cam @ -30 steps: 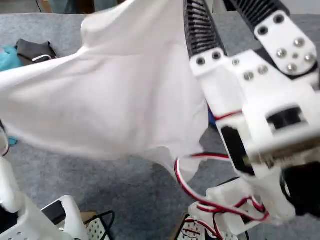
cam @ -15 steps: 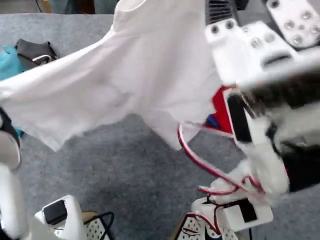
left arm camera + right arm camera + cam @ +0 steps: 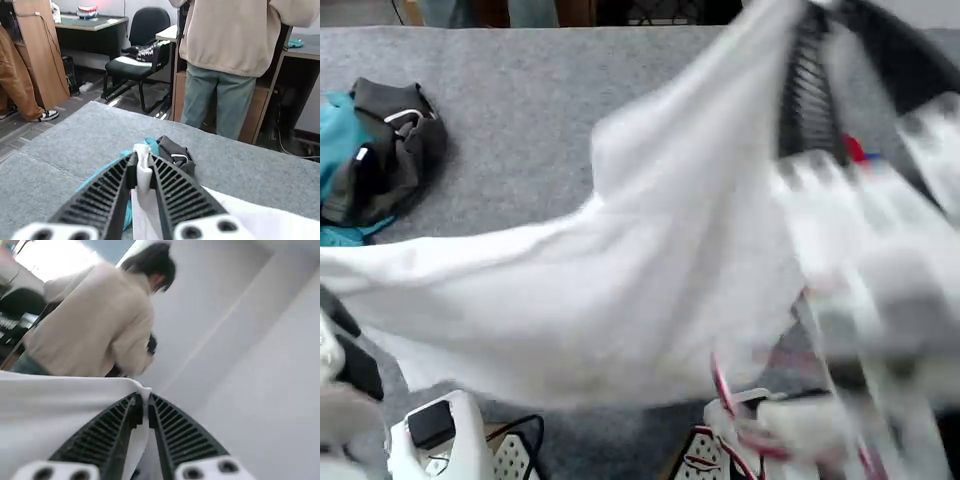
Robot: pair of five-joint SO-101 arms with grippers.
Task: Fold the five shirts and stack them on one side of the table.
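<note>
A white shirt [image 3: 620,290] hangs spread in the air between both arms, above the grey table [image 3: 520,100]. My left gripper [image 3: 142,161] is shut on a bunched edge of the white shirt [image 3: 145,200]. My right gripper [image 3: 142,408] is shut on another edge of the white shirt [image 3: 55,410], lifted high. In the high view the right arm [image 3: 860,260] is at the right, beside the cloth. A dark grey shirt [image 3: 390,140] and a teal shirt [image 3: 335,125] lie crumpled at the table's far left.
A red and blue garment [image 3: 855,150] peeks out behind the right arm. Arm bases and red and white wires [image 3: 740,410] crowd the near edge. Beyond the table stand a person [image 3: 235,50] and an office chair [image 3: 140,55].
The white shirt has swung down and toward the near edge, uncovering the far table and the dark pile. The right arm has swung too and is blurred.
</note>
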